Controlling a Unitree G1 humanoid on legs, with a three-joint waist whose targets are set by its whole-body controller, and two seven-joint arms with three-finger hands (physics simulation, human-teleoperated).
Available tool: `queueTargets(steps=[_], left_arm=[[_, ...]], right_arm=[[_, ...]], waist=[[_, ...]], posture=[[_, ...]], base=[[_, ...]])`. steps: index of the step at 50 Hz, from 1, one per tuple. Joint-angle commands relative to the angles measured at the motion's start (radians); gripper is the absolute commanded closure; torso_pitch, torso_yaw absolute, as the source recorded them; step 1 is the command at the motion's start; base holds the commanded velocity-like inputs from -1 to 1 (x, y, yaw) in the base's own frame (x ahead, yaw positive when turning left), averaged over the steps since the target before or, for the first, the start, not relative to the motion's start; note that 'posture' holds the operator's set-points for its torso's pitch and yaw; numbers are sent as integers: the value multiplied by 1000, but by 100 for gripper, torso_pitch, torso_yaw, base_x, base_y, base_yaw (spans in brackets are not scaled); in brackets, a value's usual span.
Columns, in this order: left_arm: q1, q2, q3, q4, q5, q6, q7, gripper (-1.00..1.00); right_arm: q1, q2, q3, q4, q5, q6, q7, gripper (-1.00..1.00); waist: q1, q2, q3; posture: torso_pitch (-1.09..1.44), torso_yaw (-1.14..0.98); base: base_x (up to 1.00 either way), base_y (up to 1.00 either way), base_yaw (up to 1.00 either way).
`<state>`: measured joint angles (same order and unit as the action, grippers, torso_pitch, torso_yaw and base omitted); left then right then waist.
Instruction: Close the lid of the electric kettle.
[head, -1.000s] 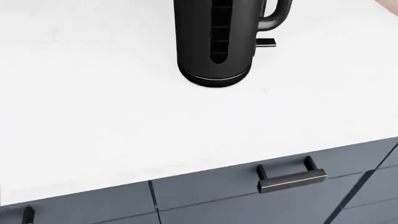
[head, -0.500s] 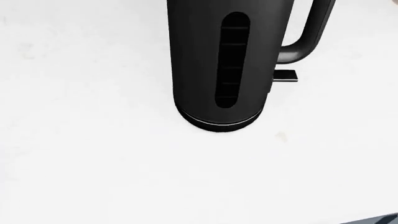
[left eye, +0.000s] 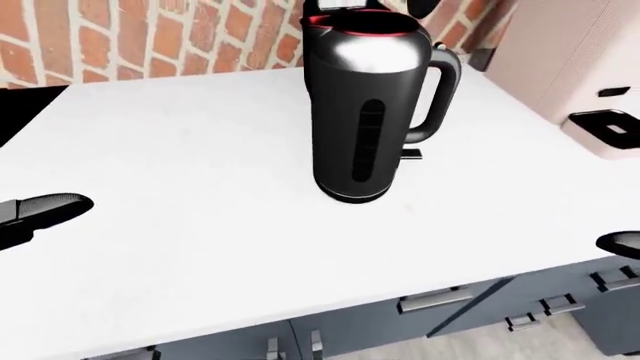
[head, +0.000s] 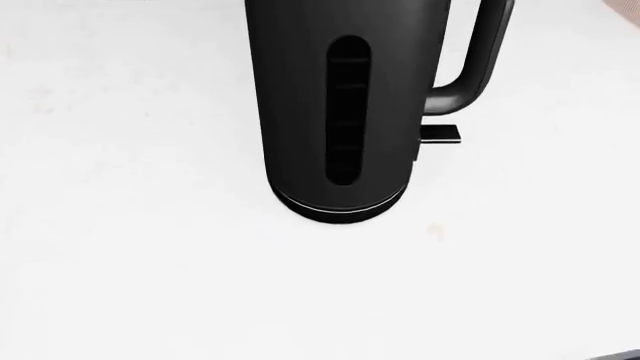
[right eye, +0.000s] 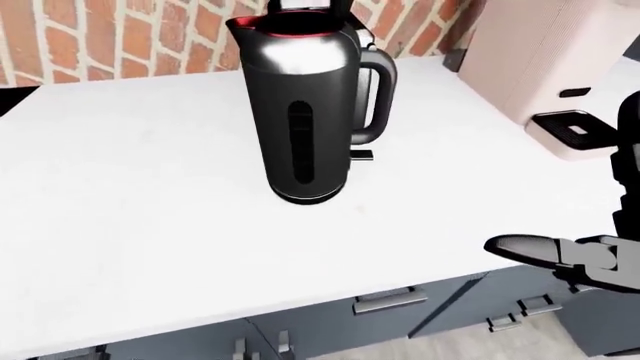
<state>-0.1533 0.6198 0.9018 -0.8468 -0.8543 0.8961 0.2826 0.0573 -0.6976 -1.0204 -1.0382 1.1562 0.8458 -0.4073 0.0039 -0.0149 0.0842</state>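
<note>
The electric kettle (left eye: 365, 112), dark steel with a black handle on its right side, stands upright on the white counter (left eye: 180, 225). Its red-rimmed mouth (left eye: 362, 21) is uncovered, and the lid (right eye: 312, 4) stands tipped up behind it at the top edge of the right-eye view. The head view shows only the kettle body (head: 340, 105) and its base. My left hand (left eye: 40, 211) hovers low at the left edge, far left of the kettle, fingers stretched out. My right hand (right eye: 545, 251) is near the counter's lower right edge, fingers open and holding nothing.
A red brick wall (left eye: 150, 37) runs behind the counter. A pale pink appliance (right eye: 545, 67) stands to the kettle's right. Grey drawers with bar handles (right eye: 390, 300) sit under the counter edge. A black area (left eye: 20, 109) borders the counter at the left.
The head camera has moved closer: the kettle looms larger and lower in the view, and the drawer fronts have dropped out of the picture. The kettle itself has not moved.
</note>
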Motion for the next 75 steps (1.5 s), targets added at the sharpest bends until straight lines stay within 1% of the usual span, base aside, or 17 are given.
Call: queueTargets(steps=[1,5,9,17,23,28,32,40,43,46,49,52,55,61,69,72,75], left_arm=[[-9,11,2,-13,30,-35,-16,-100],[-18,17,21,-13,21,-15,-11,-100],[-11,5,4,-9,56,-33,-35,-100],[-15,-11,0,-11,97,-27,-67,-100],[-18,-13,8,-19,105,-12,-77,-100],[-19,-14,8,-19,108,-12,-80,-100],[-21,-14,12,-21,108,-8,-81,-100],[-25,1,26,-33,79,16,-61,-100],[-26,3,25,-34,74,18,-58,-100],[-29,9,30,-39,60,28,-47,-100],[-22,2,11,-26,85,3,-58,-100],[-18,-15,-11,-12,125,-25,-80,-100],[-19,-26,-21,-8,149,-35,-95,-100],[-25,-35,-20,-7,166,-31,-108,-100],[-35,-31,-9,-17,145,-12,-96,-100],[-27,-31,-8,-19,149,-19,-101,-100],[-27,-30,-1,-16,135,-20,-96,-100]], right_arm=[[-9,-23,-19,-9,4,-26,-9,-100],[-12,-14,-16,-9,-9,-26,0,-100],[-14,-17,-16,-9,-4,-25,-4,-100],[-11,-11,-9,-9,-21,-30,6,-100],[-10,-14,-14,-9,-11,-31,1,-100],[-8,-13,-9,-9,-15,-35,3,-100],[-9,-22,-13,-9,-3,-33,-6,-100],[-9,-16,-9,-9,-14,-33,1,-100],[-10,-15,-4,-9,-16,-35,0,-100],[-9,-5,17,-9,-42,-44,10,-100],[-10,-21,10,-9,-18,-40,-9,-100],[-7,-17,15,-9,-24,-45,-6,-100],[-10,-15,18,-9,-28,-43,-4,-100],[-12,-20,10,-9,-19,-38,-8,-100],[-13,-20,10,-9,-20,-40,-7,-100],[-13,-20,10,-9,-21,-38,-6,-100],[-12,-22,11,-9,-21,-40,-7,-100]], waist=[[0,-2,-11],[-1,-1,-11],[-3,-1,-9],[-2,-1,-13],[-1,-2,-30],[0,-4,-49],[2,-5,-68],[3,-6,-106],[4,-5,-121],[5,-5,-138],[5,-4,-155],[8,-4,-174],[9,-4,-196],[11,-7,-241],[15,-10,-306],[16,-10,-324],[16,-11,-334]], posture=[[0,0],[0,0],[0,0],[-1,0],[-4,0],[-8,0],[-11,0],[-17,0],[-19,0],[-22,0],[-24,0],[-26,0],[-29,0],[-33,0],[-39,0],[-41,0],[-41,0]], base=[[0,0,0],[0,0,0],[0,0,0],[0,0,0],[0,0,0],[0,0,0],[0,0,0],[0,0,0],[0,0,0],[0,0,0],[0,0,0],[0,0,0],[0,0,0],[0,0,0],[0,0,0],[0,0,0],[0,0,0]])
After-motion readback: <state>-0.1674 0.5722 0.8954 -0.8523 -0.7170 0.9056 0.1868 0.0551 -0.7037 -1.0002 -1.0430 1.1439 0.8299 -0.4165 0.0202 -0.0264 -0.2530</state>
